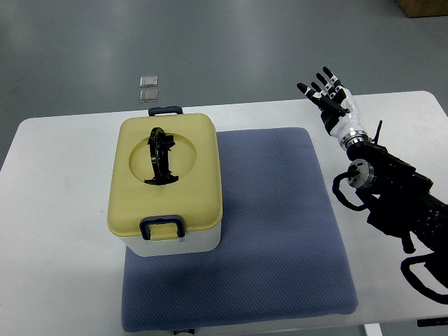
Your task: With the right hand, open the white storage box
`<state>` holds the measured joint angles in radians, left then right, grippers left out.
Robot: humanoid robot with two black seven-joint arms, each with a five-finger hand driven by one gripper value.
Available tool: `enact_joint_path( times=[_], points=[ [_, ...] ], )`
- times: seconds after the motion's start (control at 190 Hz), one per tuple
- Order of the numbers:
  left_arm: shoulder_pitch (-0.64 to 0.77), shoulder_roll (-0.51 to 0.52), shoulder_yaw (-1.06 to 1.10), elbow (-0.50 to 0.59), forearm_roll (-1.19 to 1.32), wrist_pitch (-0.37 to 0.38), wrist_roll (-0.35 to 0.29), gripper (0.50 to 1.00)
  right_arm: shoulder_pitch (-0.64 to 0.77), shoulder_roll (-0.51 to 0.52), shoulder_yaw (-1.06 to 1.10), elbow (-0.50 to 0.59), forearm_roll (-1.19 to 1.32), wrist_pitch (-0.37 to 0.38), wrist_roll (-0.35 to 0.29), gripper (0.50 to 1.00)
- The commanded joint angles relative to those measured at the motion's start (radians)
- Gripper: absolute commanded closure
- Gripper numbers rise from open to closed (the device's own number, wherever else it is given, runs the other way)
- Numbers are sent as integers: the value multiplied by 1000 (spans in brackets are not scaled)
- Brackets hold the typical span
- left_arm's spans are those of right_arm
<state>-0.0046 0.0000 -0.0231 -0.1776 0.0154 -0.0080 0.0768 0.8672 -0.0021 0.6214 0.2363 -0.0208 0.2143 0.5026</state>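
Note:
A white storage box [183, 241] with a pale yellow lid [168, 175] stands on the left part of a blue mat [273, 231]. A black handle [161, 157] lies in the lid's round recess. Dark blue latches sit at the near side [162, 226] and the far side [165, 110]; the lid is down. My right hand [327, 91] hovers over the table beyond the mat's far right corner, well to the right of the box, fingers spread and holding nothing. Its black arm [399, 199] enters from the right edge.
The white table [42, 210] carries the mat and box. Two small square tiles [148, 87] lie on the grey floor behind the table. A brown box corner [420, 7] shows at the top right.

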Motion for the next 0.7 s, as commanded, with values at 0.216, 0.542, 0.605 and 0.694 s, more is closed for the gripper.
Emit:
enact_joint_path(
  times=[0.216,0.542,0.605,0.694],
  points=[
    [0,0,0,1,0,-1,0,500,64,-153,-28,204,-24,-95,-6,542],
    [0,0,0,0,0,0,0,500,372,-325,-351,344,-422,-113,-24,542],
    [0,0,0,1,0,0,0,500,432,-348,-405,382,-565,-90,-19,542],
    [0,0,0,0,0,0,0,500,501,-378,-434,454,-755,-73,-16,544]
  ],
)
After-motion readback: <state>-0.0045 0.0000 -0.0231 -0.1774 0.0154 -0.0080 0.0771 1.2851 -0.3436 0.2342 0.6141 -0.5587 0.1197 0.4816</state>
